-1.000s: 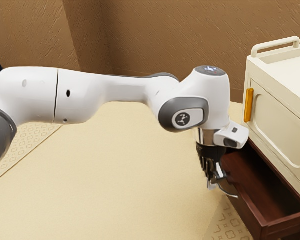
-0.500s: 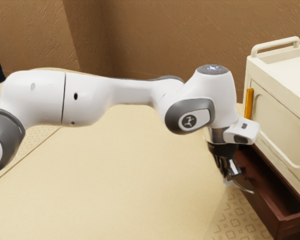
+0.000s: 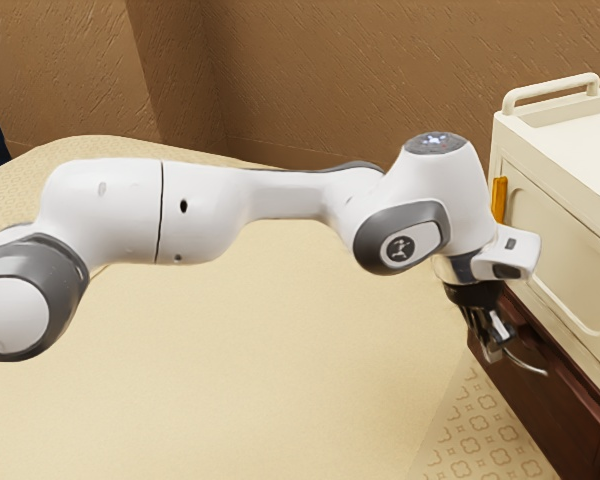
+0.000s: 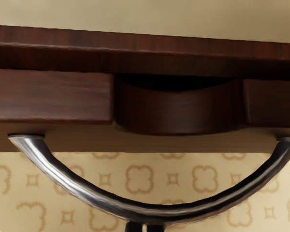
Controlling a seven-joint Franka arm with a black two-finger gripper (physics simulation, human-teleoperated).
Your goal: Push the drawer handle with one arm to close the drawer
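From the exterior view's left, the arm (image 3: 270, 195) brings the jaws (image 3: 491, 353), drawn together, beside the bowed handle (image 3: 530, 367); its long axis lies along the drawer front (image 3: 550, 410), so closing should need a push across it, toward the cabinet (image 3: 565, 250) at the exterior view's far right.

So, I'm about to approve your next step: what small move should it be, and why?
I'd probably push the handle gently a little further toward the cabinet. My pincer is at the outer bend of the handle, and the drawer front's top edge shows beyond the wooden frame, so it may not be fully seated.
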